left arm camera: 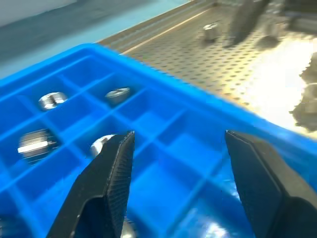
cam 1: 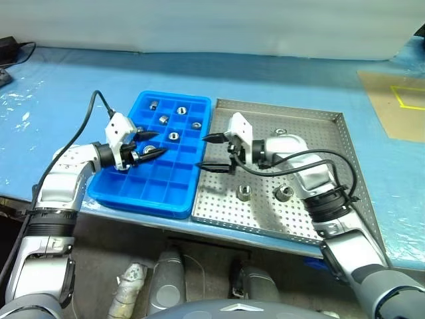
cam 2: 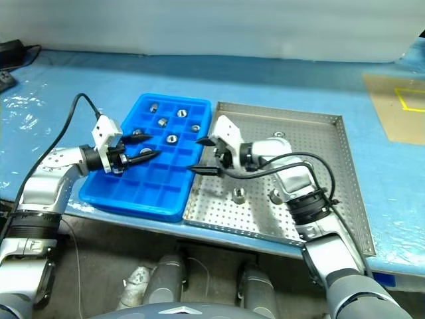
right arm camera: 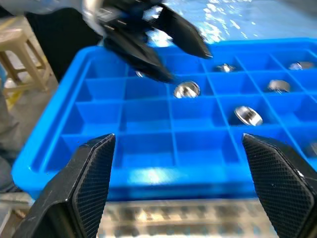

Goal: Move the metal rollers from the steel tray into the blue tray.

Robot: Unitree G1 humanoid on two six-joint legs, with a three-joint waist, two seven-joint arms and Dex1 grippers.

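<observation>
The left gripper (cam 1: 147,146) hangs over the left-centre cells of the blue tray (cam 1: 150,194), its jaws partly apart and holding nothing; one metal roller (cam 1: 150,149) sits in a cell just under the tips, between the two black fingers as seen from the head view. The right gripper (cam 1: 214,153) hovers at mid-frame over the seam where the blue tray meets the steel tray (cam 1: 345,166), jaws spread wide and empty, pointing left toward the blue tray. In the right wrist view the nearest rollers lie well beyond the fingertips, in cells further in.

The blue tray is at centre-left, the steel tray just beside it on the right, touching or nearly so, both on the blue-covered bench (cam 1: 279,73).

Count in the blue tray: seven rollers at least, clustered in the upper rows, one to a cell, among them (cam 1: 180,111), (cam 1: 152,104), (cam 1: 163,119), (cam 1: 196,124) and (cam 1: 173,136). A seventh, by the left gripper's body, is partly hidden.

On the steel tray: three rollers, two in the lower middle (cam 1: 244,193) (cam 1: 284,193) and one near the upper edge (cam 1: 280,131), partly behind the right arm.

The rollers mostly stand on end, centre hole facing up; in the left wrist view one (left arm camera: 33,144) seems to lie on its side.
</observation>
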